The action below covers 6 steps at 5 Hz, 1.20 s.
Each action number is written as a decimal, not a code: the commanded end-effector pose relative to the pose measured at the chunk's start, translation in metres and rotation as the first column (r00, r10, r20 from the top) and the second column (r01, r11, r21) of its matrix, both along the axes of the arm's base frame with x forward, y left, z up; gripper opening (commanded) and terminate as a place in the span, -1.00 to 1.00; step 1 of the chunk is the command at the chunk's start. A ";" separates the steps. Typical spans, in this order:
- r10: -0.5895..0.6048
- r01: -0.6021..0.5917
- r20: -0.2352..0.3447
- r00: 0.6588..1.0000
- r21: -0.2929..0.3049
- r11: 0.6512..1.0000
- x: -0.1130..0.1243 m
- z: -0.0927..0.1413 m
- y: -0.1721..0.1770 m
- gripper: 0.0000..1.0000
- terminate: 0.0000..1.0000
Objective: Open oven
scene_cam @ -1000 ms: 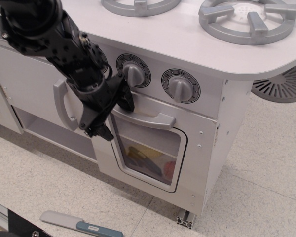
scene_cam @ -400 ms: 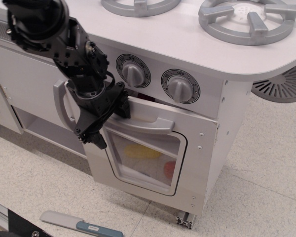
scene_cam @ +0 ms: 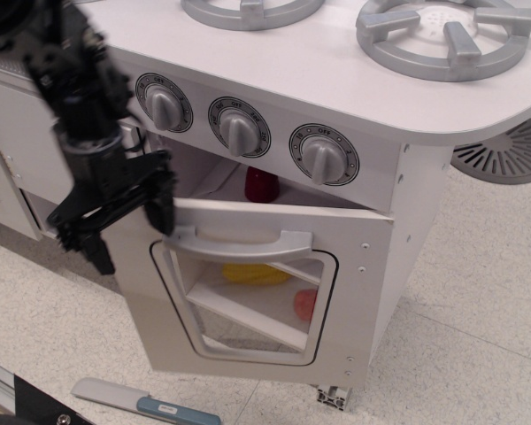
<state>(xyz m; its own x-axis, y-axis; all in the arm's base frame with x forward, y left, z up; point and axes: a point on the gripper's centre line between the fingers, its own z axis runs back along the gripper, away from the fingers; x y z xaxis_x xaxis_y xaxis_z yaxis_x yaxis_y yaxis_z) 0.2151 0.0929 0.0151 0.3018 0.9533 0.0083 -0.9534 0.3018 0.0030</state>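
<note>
The oven [scene_cam: 363, 266] is a white toy-kitchen compartment under three grey knobs [scene_cam: 241, 127]. Its door [scene_cam: 248, 301] has a rounded clear window and a wide grey bar handle [scene_cam: 239, 243]. The door stands swung out at its left edge, hinged at the right, with a gap into the compartment. My black gripper [scene_cam: 131, 232] is at the door's upper left corner with its fingers spread. One finger [scene_cam: 164, 212] is by the handle's left end and the other [scene_cam: 96, 252] is outside the door's left edge.
Inside the oven are a red object [scene_cam: 262, 184], a yellow one [scene_cam: 248, 273] and an orange-red one [scene_cam: 305, 304]. A toy knife [scene_cam: 146, 403] lies on the floor below. Grey burners [scene_cam: 442, 35] top the counter. A grey floor grille [scene_cam: 509, 155] is at right.
The oven door has swung from nearly shut to clearly open. My gripper moved left and down with the door's left edge, uncovering the third knob.
</note>
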 end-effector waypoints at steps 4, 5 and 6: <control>-0.344 0.309 0.097 0.934 0.266 0.913 0.050 0.002 0.007 1.00 -1.00; -0.252 0.233 0.097 0.963 0.174 0.957 0.041 -0.007 -0.005 1.00 -1.00; -0.185 0.176 0.059 0.981 0.135 0.975 0.029 -0.012 -0.024 1.00 -1.00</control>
